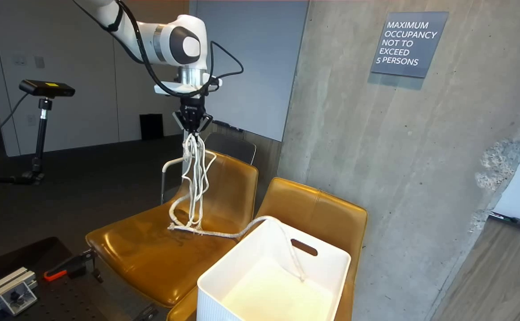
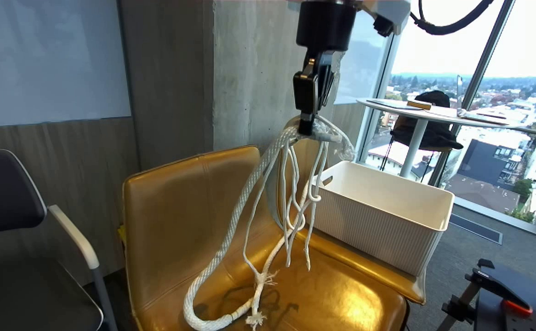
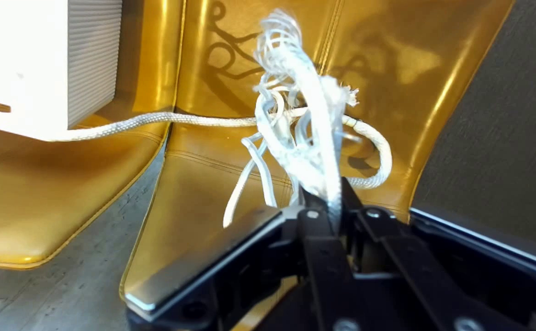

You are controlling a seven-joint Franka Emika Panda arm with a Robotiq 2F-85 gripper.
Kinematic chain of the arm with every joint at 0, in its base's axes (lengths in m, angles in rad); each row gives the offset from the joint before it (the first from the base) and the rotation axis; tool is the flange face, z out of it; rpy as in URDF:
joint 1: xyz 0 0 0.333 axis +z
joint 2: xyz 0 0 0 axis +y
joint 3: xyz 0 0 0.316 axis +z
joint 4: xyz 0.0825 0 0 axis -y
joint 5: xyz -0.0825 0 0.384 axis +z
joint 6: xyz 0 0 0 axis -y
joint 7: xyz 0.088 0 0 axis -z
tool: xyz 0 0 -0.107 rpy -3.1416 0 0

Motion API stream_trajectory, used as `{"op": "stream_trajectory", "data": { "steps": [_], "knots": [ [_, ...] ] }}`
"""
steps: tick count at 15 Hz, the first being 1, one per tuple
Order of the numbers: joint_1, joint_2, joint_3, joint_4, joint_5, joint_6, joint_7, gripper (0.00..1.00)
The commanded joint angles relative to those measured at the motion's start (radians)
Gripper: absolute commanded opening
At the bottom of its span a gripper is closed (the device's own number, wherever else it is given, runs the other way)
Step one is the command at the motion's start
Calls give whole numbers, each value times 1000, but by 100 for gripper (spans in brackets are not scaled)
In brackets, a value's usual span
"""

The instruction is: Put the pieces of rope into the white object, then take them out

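The gripper holds a bunch of the pieces of rope, its jaws drawn close together, above the left chair. In both exterior views the white bin sits on the right chair. From below the bunch, 1 long rope runs right, climbs over the bin's far-left corner and drops inside, its end low against the bottom.

That trailing tail makes the taking-out half the likelier step in hand, though putting in cannot be ruled out from this moment alone. If so, the next move calls for opening the jaws and letting the bunch drop onto the left chair, with the tail still over the rim.

The thin cords hang in limp, smooth loops. A thick rope with a visible braid bows down toward the seat; whether it joins the long rope I cannot tell. A frayed end fans into wispy filaments. The bin looks like matte plastic, finely ribbed outside, smooth inside, with rounded corners and 1 handle slot. The 2 chairs are glossy, tan and leather-like, with stitched seams.
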Motion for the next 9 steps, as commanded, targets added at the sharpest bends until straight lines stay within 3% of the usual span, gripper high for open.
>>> {"op": "stream_trajectory", "data": {
  "steps": [1,2,3,5,9],
  "knots": [
    [-12,-23,-2,-73,3,76,-24,3],
    [-14,-20,-2,-83,6,90,-26,3],
    [-15,-17,-1,-90,8,100,-27,36],
    [-18,-20,-1,-107,11,112,-31,43],
    [-28,-24,-5,-122,12,123,-41,72]
  ]
}}
